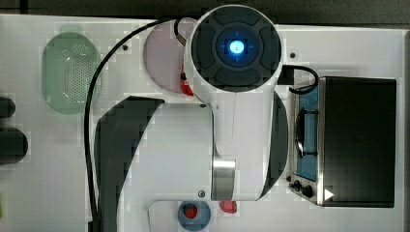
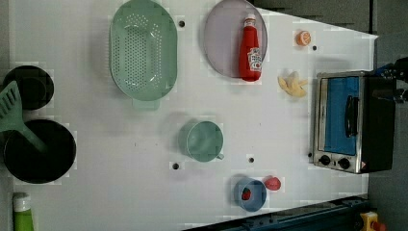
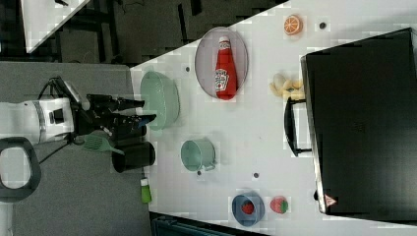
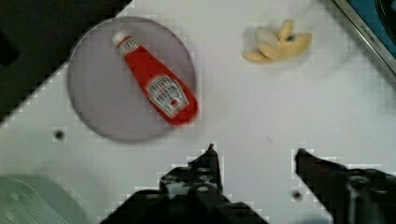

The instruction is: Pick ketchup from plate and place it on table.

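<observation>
In the left view, going from left to right, there are two black pots (image 2: 37, 150) with a green spatula (image 2: 13, 115) at the left edge, and a green bottle (image 2: 21, 211) in the bottom corner. Next comes a big green colander (image 2: 143, 52), and below it a green cup (image 2: 204, 140) stands on the white table (image 2: 120, 192). Further right lies the plate (image 2: 222, 38), round and pale mauve, near the table's far edge. The ketchup (image 2: 250, 48) lies flat on the plate, on the side nearer to the left view's right, with its white cap pointing to the top of the picture and its base reaching the plate's rim. A blue bowl (image 2: 250, 195) holds one red strawberry piece, and a second strawberry (image 2: 272, 183) sits just beside it. Then come a peeled banana (image 2: 292, 84), an orange slice (image 2: 303, 38) and a toaster oven (image 2: 351, 122). In the wrist view the gripper (image 4: 256, 154) hangs above bare table near the plate; its two fingers stand clearly apart and hold nothing.
</observation>
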`<state>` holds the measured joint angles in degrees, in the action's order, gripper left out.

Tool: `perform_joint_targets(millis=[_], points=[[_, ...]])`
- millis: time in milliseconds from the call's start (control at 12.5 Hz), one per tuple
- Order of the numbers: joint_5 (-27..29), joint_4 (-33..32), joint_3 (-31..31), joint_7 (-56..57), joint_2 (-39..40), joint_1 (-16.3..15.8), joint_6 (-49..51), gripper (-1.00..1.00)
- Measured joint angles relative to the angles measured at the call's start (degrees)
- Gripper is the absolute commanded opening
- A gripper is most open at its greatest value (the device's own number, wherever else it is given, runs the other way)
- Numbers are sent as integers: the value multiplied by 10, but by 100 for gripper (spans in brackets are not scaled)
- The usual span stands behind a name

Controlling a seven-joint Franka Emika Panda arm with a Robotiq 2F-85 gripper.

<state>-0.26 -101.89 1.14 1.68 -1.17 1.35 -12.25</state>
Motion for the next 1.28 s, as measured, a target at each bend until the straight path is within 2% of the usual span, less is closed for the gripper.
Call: perform_joint_targets(millis=[80,240,400,720,1280], points=[[5,-24,18,0,-22,18,42,60],[8,-72,32,-1,-81,35,102,100],[7,-66,31,-1,-110,40,101,100],[13,-33,39,9,-104,47,71,100],[10,-35,50,120,16,44,14,100]])
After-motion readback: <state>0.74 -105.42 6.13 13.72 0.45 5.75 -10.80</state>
